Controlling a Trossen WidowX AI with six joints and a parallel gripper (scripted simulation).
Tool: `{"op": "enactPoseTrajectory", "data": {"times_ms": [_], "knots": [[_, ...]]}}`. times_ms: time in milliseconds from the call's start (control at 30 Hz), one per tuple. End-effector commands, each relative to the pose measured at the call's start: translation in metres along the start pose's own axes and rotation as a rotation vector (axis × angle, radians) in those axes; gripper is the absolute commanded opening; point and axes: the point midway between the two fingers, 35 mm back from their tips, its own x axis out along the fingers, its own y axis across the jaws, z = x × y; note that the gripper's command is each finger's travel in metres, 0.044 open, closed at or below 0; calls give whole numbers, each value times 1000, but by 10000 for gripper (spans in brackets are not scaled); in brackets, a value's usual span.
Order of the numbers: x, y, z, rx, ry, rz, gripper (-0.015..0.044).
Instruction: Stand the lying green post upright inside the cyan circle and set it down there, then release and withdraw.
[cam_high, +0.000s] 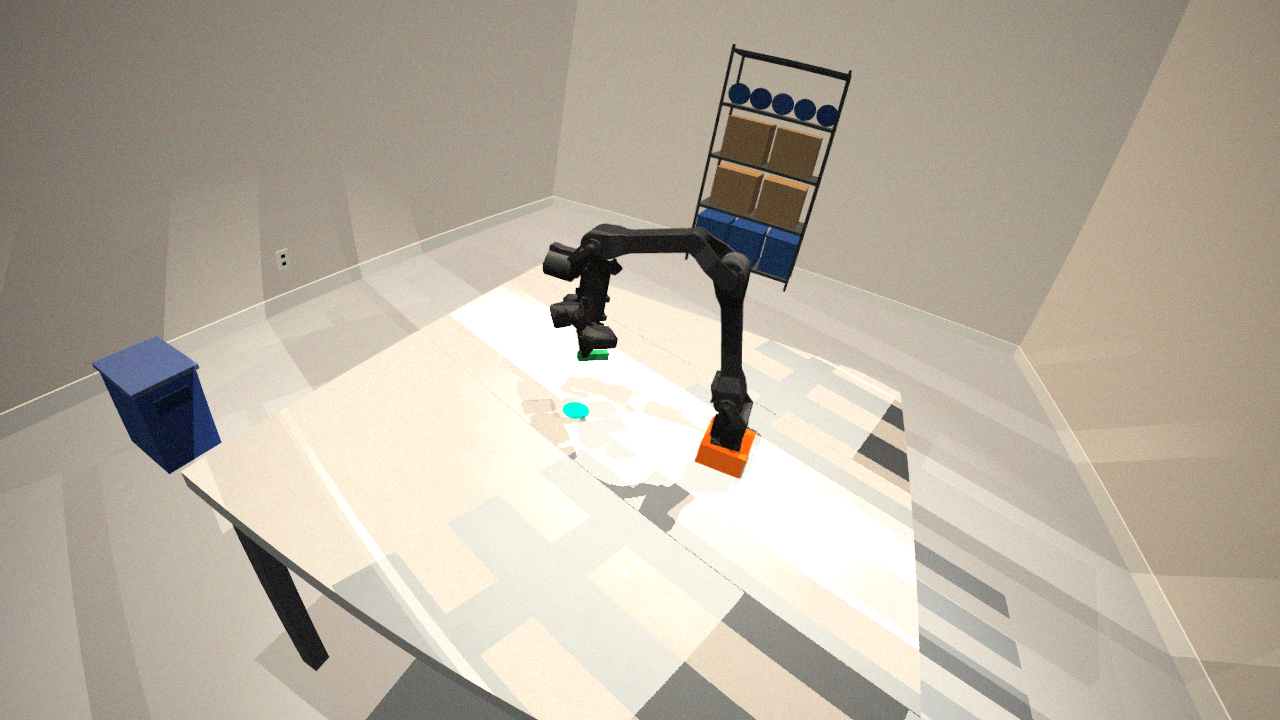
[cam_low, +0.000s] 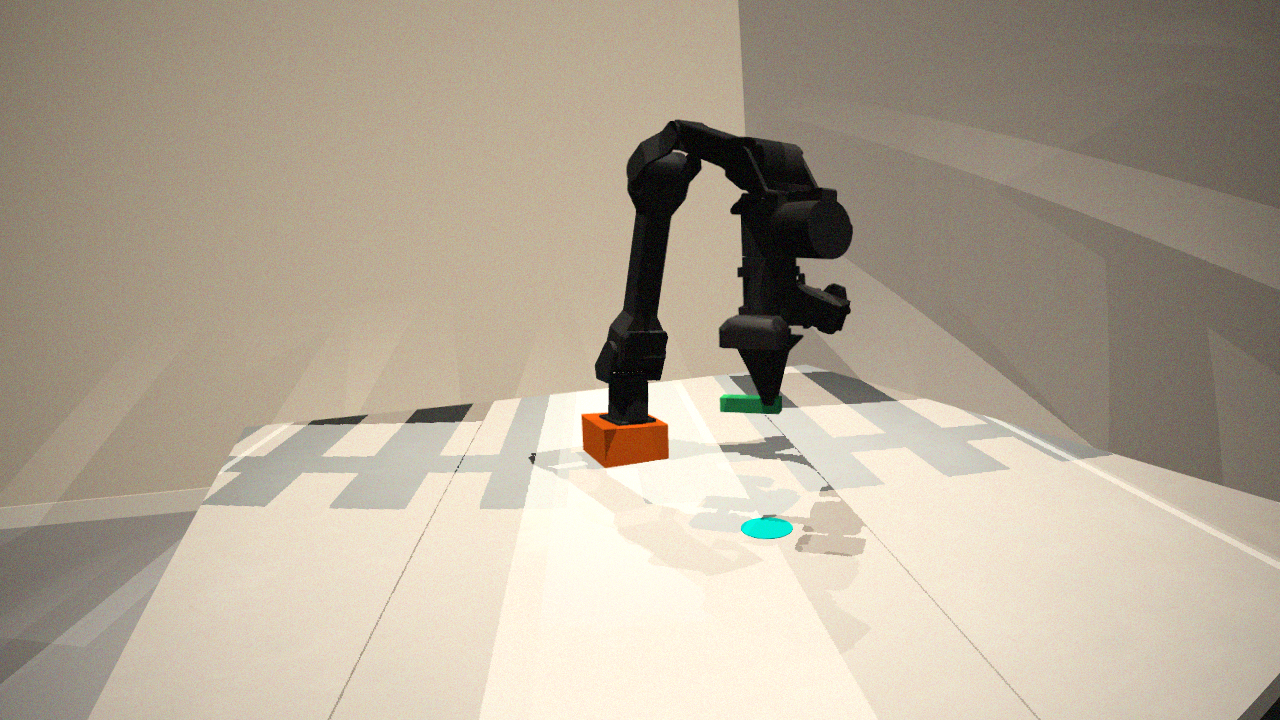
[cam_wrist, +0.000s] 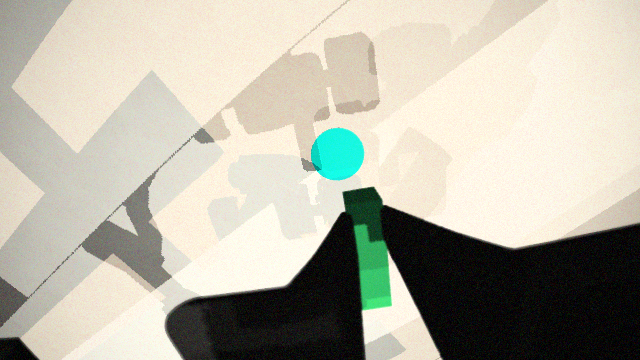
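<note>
1. One cyan circle (cam_low: 766, 528) lies nearest, low in the middle of the exterior view.
2. One gripper (cam_low: 767, 396) is squeezed shut on the one green post (cam_low: 741, 403), behind the circle.
3. The post lies flat, pointing left to right.
4. One shelf rack (cam_high: 713, 143) stands farthest, at the top.

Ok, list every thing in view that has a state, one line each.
gripper: shut on the green post, pointing down.
green post: horizontal, held above the table, not yet in the circle.
cyan circle: unoccupied.
shelf rack: loaded with boxes and discs.
blue cabinet: closed.
</note>
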Motion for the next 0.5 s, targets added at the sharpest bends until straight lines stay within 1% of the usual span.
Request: {"op": "enactPoseTrajectory", "data": {"times_ms": [0,467], "knots": [[5,-2,3,8,-17,7,23],[18,-13,13,61,-118,3,23]]}}
